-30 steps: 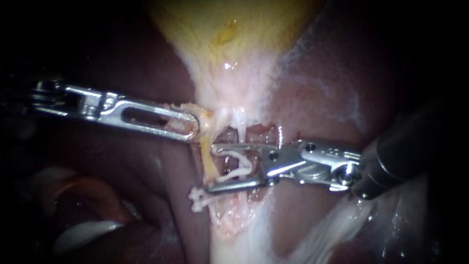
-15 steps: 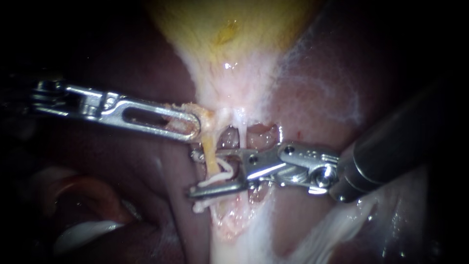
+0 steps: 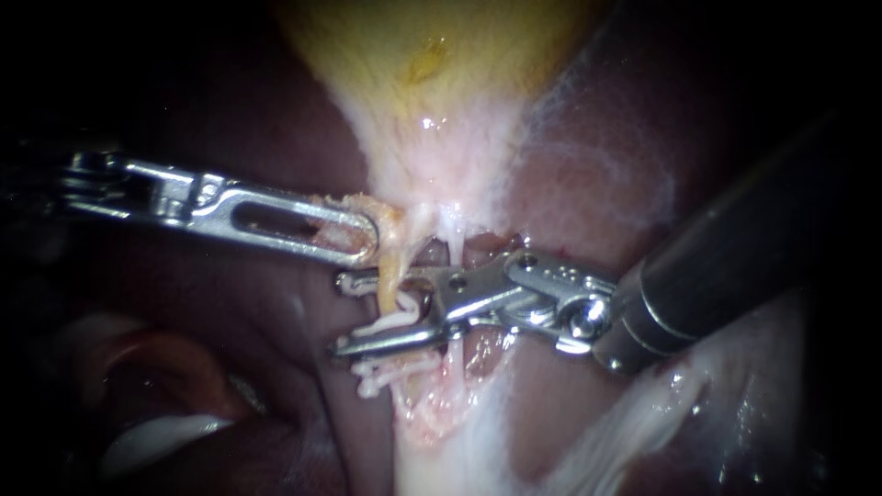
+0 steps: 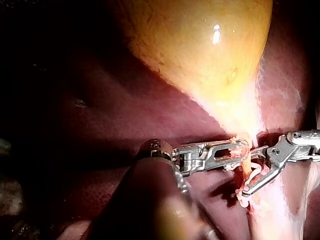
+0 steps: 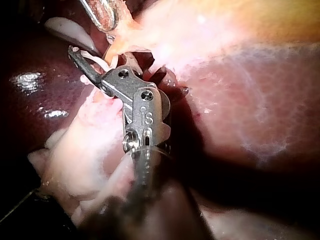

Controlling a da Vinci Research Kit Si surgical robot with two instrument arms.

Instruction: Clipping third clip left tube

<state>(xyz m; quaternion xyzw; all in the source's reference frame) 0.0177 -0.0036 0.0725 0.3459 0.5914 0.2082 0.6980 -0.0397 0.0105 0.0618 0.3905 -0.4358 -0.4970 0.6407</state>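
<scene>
The yellowish left tube runs down from the neck of the gallbladder. My left instrument is shut on the pale tissue at that neck and holds it leftward. From the right comes my right instrument, its jaws open with one on each side of the left tube. A white clip lies between them. Just below the lower jaw, two more white clips sit on the tube. In the left wrist view my left instrument grips beside the open jaws of my right instrument.
Dark red liver lies on both sides of the gallbladder. A second thin pale tube runs down just right of the left one. White filmy tissue spreads below the right shaft. In the right wrist view pale tissue lies beside the shaft.
My right instrument has moved leftward, and its open jaws with the clip now reach past the left tube. My left instrument has kept its hold and place.
</scene>
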